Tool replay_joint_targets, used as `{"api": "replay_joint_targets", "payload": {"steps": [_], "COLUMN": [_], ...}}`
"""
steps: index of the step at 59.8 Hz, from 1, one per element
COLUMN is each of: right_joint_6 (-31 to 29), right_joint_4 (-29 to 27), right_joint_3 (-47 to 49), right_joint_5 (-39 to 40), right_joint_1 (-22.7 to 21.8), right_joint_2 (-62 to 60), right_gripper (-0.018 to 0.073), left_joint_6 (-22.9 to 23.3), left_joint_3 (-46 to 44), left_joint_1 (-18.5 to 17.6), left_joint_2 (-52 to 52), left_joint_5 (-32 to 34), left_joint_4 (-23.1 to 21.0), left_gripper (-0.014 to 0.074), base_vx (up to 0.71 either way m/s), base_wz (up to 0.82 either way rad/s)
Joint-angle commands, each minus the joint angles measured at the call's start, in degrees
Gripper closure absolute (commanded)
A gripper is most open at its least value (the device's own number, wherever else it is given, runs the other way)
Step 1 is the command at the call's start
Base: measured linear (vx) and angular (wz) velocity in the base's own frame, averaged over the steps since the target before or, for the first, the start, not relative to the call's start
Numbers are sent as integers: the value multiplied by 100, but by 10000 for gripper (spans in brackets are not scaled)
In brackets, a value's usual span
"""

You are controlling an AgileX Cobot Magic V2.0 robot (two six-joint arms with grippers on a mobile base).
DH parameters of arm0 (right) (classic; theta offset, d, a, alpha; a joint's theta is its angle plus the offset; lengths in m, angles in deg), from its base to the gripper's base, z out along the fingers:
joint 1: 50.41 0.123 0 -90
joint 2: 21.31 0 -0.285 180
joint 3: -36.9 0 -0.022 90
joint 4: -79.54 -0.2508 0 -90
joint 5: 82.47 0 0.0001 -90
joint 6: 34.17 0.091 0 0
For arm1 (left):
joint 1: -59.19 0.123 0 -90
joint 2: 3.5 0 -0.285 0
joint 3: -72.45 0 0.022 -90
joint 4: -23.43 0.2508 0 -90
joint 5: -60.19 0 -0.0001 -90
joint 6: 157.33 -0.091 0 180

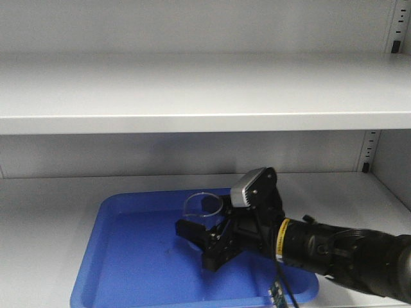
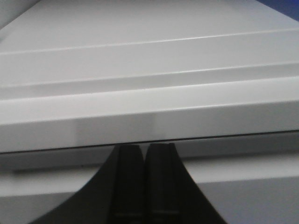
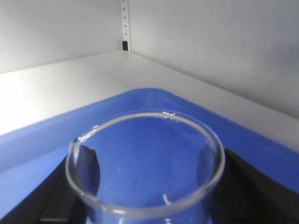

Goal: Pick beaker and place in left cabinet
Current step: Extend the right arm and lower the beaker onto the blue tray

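Beaker point(image 1: 204, 206): small clear glass cylinder, empty, upright with the rim up, gripped between the fingers of the right claw point(image 1: 194, 245) near their tips. Left cabinet point(image 1: 192, 96): light grey metal, one wide horizontal shelf above the claw and one under it, slotted upright in the back corner ahead of the claw.
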Motion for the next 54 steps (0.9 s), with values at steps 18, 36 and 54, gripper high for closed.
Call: {"api": "replay_joint_targets", "payload": {"steps": [18,36,54], "right_joint_6": [-731,-717,-717], "right_joint_4": [-651,-636,-646], "right_joint_3": [208,208,208], "right_joint_5": [344,338,330], "right_joint_1": [158,158,158], "right_joint_2": [-49,-49,-49], "right_gripper": [452,151,-27], "left_joint_6": [23,23,23], "left_joint_3": [-89,-89,-89], "left_joint_1": [-31,-31,-31], "left_joint_2": [-56,-56,-56], "left_joint_5": [429,429,429], "left_joint_4": [19,19,19], "left_gripper": [593,593,593], "base_vx": [0,0,0], "base_wz": [0,0,0]}}
